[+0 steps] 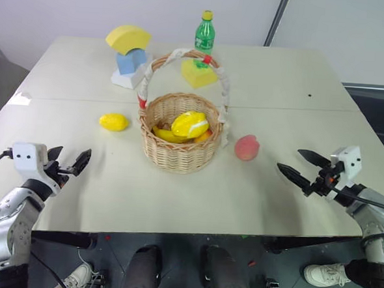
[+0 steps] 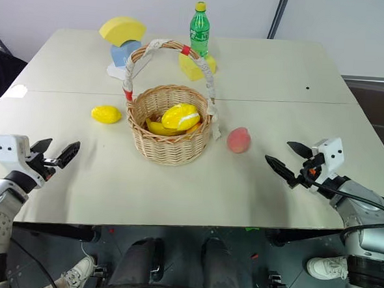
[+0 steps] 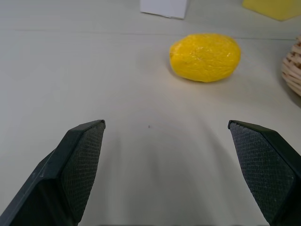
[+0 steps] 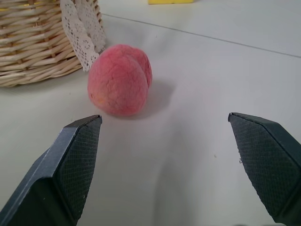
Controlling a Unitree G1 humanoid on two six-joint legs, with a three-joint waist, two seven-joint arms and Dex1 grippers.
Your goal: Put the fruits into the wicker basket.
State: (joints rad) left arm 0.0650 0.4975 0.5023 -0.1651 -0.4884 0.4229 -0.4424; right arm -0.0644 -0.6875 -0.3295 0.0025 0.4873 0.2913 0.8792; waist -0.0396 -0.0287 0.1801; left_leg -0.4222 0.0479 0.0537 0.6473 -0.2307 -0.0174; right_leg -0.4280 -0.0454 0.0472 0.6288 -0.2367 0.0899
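While on table, lemon point(image 1: 114, 121) lies crosswise, approx, w/ basket point(image 1: 178, 153) beside.

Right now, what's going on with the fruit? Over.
Left gripper and right gripper open, empty. Lemon and peach on table beside wicker basket. Nothing in the way.

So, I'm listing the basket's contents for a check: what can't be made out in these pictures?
- Lower contents of the wicker basket: head views, hidden by its wall and the yellow items on top.
- Green bottle label: head views, too small to read.
- Block stack base: left eye view, partly behind the basket handle.
- Basket: both wrist views, cut off by the edge.
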